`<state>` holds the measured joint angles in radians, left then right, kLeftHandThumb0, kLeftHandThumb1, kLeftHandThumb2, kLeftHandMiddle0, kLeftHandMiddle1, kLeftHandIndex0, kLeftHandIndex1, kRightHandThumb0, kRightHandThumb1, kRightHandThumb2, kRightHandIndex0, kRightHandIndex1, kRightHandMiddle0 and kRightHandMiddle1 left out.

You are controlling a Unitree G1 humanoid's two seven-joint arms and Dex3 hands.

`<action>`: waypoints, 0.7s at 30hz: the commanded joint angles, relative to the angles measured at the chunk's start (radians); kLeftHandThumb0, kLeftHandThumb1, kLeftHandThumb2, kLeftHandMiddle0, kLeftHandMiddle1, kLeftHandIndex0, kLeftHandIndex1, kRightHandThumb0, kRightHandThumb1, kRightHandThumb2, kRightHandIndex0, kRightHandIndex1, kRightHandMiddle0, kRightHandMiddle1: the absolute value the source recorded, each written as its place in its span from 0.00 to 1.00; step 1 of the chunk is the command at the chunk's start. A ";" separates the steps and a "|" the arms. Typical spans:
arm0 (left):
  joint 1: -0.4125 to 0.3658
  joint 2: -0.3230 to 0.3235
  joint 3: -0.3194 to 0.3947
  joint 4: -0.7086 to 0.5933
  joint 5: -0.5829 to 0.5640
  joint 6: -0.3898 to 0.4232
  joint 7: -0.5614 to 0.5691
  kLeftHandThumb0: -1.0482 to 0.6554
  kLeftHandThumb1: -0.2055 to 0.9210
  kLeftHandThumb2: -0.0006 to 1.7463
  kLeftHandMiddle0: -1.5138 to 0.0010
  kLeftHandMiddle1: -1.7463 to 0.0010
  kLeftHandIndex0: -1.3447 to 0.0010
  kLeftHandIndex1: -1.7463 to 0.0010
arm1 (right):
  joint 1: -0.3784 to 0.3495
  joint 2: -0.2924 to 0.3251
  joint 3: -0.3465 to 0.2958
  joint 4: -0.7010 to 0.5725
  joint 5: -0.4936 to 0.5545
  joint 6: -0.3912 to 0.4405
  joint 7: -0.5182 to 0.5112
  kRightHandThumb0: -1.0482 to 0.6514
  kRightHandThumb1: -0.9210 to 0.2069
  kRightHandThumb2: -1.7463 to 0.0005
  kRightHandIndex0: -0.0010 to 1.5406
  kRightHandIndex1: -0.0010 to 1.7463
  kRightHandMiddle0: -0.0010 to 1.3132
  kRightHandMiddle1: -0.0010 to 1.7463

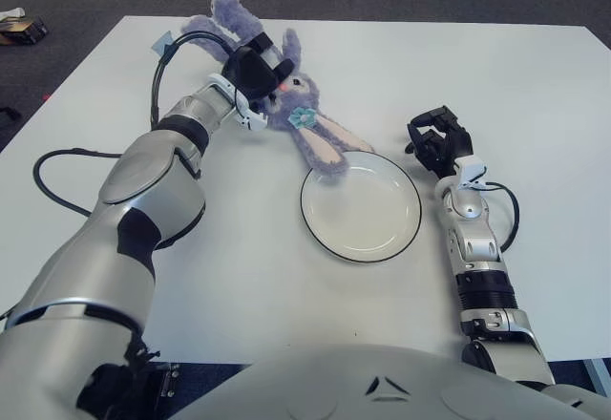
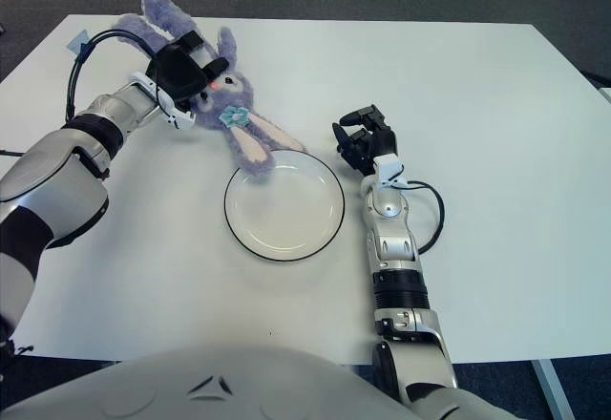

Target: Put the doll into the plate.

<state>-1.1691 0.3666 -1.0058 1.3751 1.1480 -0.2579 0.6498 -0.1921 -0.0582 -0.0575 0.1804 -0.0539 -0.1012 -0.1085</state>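
Observation:
A purple plush rabbit doll (image 1: 307, 122) lies on the white table at the back, ears pointing away and feet touching the far-left rim of the plate. The white plate (image 1: 363, 254) with a dark rim sits mid-table and holds nothing. My left hand (image 1: 256, 69) reaches over the doll's head, its dark fingers spread across the head and the base of the ears, not closed around it. My right hand (image 1: 437, 141) shows just right of the plate, fingers curled, holding nothing.
A black cable (image 1: 52, 196) loops on the table at the left beside my left arm. A small box (image 1: 21, 27) lies on the dark floor beyond the table's far-left corner. The table's far edge runs just behind the doll's ears.

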 commanded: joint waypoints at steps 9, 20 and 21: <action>0.048 -0.011 -0.019 0.011 0.015 -0.042 -0.043 0.74 0.99 0.09 0.75 0.21 0.43 0.93 | 0.075 0.015 0.012 0.028 -0.005 -0.013 0.003 0.41 0.00 0.83 0.47 0.87 0.33 0.87; 0.055 -0.004 0.037 0.013 -0.046 -0.111 -0.114 0.82 1.00 0.13 0.67 0.19 0.44 0.91 | 0.078 0.015 0.016 0.019 -0.007 -0.010 0.001 0.41 0.00 0.82 0.46 0.88 0.32 0.87; 0.060 -0.002 0.072 0.015 -0.084 -0.148 -0.154 0.82 1.00 0.13 0.66 0.19 0.43 0.90 | 0.079 0.016 0.016 0.016 -0.007 -0.008 0.000 0.41 0.00 0.82 0.47 0.88 0.32 0.87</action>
<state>-1.1688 0.3685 -0.9798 1.3749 1.1184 -0.3061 0.6035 -0.1882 -0.0600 -0.0492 0.1763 -0.0569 -0.1037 -0.1060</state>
